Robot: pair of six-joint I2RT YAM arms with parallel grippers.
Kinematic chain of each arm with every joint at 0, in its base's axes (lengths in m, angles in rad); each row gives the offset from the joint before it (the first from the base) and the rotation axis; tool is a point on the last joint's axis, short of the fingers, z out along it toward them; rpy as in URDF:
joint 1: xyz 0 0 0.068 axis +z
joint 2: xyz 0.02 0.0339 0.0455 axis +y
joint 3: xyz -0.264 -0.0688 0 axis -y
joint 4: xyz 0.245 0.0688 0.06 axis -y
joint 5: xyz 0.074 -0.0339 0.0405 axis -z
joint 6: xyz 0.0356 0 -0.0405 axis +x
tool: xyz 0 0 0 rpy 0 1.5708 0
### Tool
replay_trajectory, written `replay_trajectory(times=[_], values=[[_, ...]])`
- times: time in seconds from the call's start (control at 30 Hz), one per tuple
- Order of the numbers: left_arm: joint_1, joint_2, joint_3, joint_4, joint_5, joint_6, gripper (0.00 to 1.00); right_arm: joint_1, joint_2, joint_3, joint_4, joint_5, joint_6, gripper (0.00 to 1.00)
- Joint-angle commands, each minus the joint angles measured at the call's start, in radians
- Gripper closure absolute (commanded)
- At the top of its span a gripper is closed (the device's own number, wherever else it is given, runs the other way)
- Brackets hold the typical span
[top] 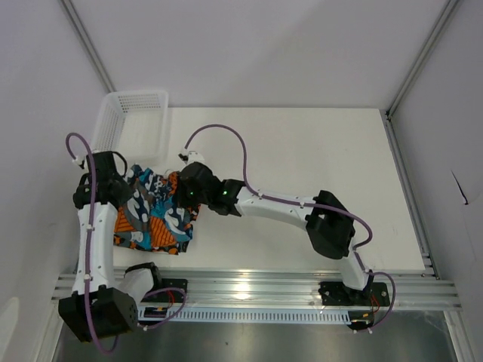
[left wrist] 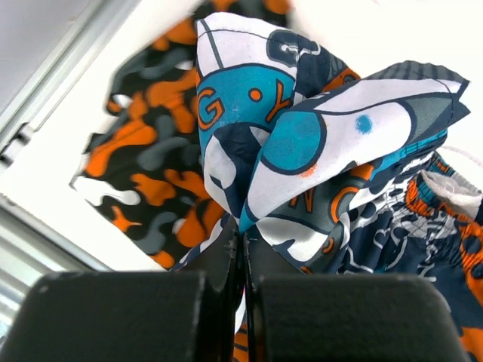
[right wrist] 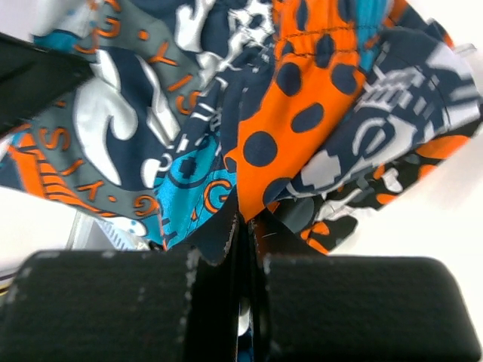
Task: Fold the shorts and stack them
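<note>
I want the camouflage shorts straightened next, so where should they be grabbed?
Pinch the bare outer corner of the camouflage shorts from above, at their left side. They lie flat on the table, and the lifted graphic shorts hang over the rest.

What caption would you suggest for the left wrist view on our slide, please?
Left gripper shut on a bunched fold of the teal graphic-print shorts, held over the camouflage shorts.

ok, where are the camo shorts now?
Top view, left side: the camo shorts lie on the table by the left arm, partly under the graphic shorts.
</note>
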Motion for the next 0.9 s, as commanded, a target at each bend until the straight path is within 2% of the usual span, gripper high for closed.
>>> replay_trajectory(times=[0.0,0.13,0.33,0.5,0.53,0.57,0.6,0.63,0.67,0.7,0.77,0.87], values=[[0.066,-0.023,-0.025,0.05,0.023,0.046,1.0,0.019,0.053,0.054,0.081,0.052,-0.02,1.0],[0.143,0.039,-0.084,0.11,0.067,0.066,1.0,0.033,0.088,0.043,0.115,0.071,-0.01,1.0],[0.189,0.151,-0.079,0.16,0.084,0.072,1.0,0.048,0.137,0.017,0.153,0.113,-0.004,1.0],[0.278,0.25,-0.075,0.173,0.145,0.074,1.0,0.045,0.188,-0.003,0.143,0.103,0.006,1.0],[0.281,0.261,-0.069,0.172,0.144,0.077,1.0,0.045,0.192,-0.012,0.149,0.098,0.011,0.97],[0.289,0.27,-0.066,0.163,0.141,0.077,0.93,0.045,0.196,-0.02,0.156,0.088,0.017,0.88],[0.298,0.283,-0.057,0.161,0.142,0.078,0.86,0.045,0.199,-0.034,0.158,0.086,0.026,0.82],[0.3,0.284,-0.054,0.157,0.139,0.077,0.75,0.044,0.199,-0.038,0.153,0.086,0.031,0.67],[0.301,0.281,-0.052,0.156,0.144,0.075,0.45,0.044,0.193,-0.045,0.153,0.084,0.034,0.59],[0.298,0.266,-0.051,0.158,0.152,0.074,0.35,0.041,0.185,-0.052,0.152,0.09,0.034,0.52],[0.3,0.249,-0.042,0.15,0.139,0.071,0.19,0.039,0.153,-0.077,0.152,0.106,0.034,0.34],[0.3,0.205,-0.011,0.126,0.127,0.069,0.16,0.022,0.107,-0.109,0.14,0.121,0.022,0.29]])
